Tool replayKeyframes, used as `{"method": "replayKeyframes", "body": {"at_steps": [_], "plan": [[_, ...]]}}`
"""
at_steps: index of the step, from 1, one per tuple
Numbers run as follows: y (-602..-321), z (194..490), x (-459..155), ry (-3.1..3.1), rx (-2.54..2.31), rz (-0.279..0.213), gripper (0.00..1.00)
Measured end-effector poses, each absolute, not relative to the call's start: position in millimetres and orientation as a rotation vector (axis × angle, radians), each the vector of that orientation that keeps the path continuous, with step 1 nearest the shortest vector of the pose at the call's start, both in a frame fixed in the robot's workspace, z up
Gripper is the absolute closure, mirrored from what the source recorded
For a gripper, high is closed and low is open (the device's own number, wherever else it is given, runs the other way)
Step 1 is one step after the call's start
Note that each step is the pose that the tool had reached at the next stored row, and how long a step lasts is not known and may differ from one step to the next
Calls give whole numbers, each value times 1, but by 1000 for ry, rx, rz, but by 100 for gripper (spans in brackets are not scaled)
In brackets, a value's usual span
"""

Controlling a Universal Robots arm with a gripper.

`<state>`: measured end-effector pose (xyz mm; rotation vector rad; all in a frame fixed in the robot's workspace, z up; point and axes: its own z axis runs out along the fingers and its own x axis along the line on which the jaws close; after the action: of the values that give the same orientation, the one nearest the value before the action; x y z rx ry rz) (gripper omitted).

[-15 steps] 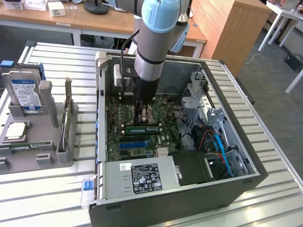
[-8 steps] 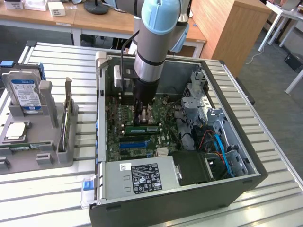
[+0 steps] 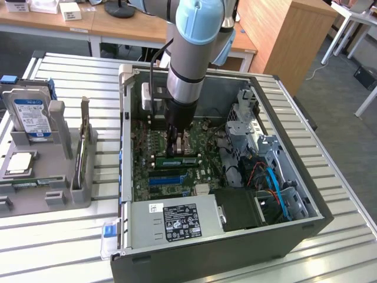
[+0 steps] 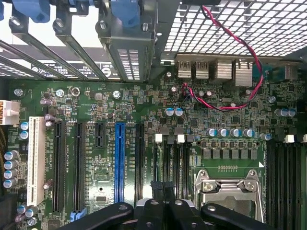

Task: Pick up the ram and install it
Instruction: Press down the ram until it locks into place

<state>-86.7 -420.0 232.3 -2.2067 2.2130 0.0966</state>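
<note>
Grey holder [image 3: 47,177] with hard drive [image 3: 29,115] at exterior view's left, on slatted worktop [image 3: 70,236]. Open computer case [image 3: 306,227] at centre. Pincer [image 3: 175,150] pressed together, low over motherboard [image 3: 153,162]. Ram [image 3: 177,160] lies just beneath fingertips, touching them, among memory slots [image 3: 177,168]; grip unclear. Power supply [image 3: 177,221] near.

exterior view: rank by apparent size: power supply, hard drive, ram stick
1. power supply
2. hard drive in the grey holder
3. ram, at the gripper
Drive sits outside the case, so camera distance may skew it.
</note>
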Motion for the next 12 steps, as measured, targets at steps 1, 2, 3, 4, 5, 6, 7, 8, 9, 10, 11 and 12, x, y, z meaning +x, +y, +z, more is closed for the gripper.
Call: {"method": "replayKeyframes", "body": {"at_steps": [1,2,3,4,5,6,7,8,9,10,11,12], "plan": [[-420,232,-87,2213,-2207,97,89],[-420,232,-87,2213,-2207,97,89],[-420,231,-87,2213,-2206,97,89],[-420,231,-87,2213,-2206,97,89],[-420,231,-87,2213,-2207,97,89],[-420,230,-87,2213,-2207,97,89],[-420,230,-87,2213,-2207,97,89],[-420,230,-87,2213,-2207,97,89],[-420,230,-87,2213,-2207,97,89],[-420,230,-87,2213,-2206,97,89],[-420,229,-87,2212,-2206,97,89],[-420,229,-87,2213,-2206,97,89]]}}
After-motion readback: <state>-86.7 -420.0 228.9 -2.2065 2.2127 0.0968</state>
